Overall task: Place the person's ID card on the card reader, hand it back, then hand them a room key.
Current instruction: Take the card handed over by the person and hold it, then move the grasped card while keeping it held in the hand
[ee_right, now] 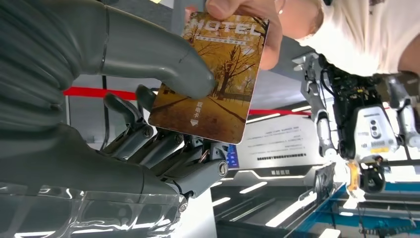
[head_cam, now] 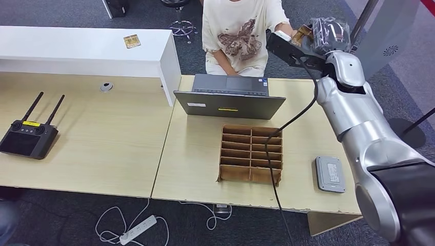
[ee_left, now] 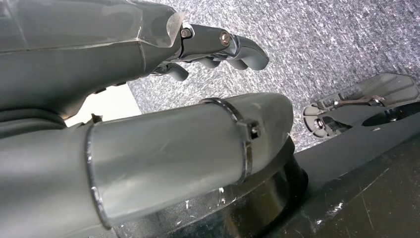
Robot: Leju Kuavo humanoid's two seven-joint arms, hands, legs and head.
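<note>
Right hand [ee_right: 163,124] pinched room key [ee_right: 210,82] while person's hand [ee_right: 247,25] gripped its far edge (left hand [ee_left: 218,47] open and empty); could have dropped if released early.

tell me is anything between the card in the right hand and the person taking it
Nothing visible. The right hand pinches the hotel card with its thumb, and the person's hand already grips the card's far edge. They meet directly at the card, raised beyond the laptop toward the person.
</note>
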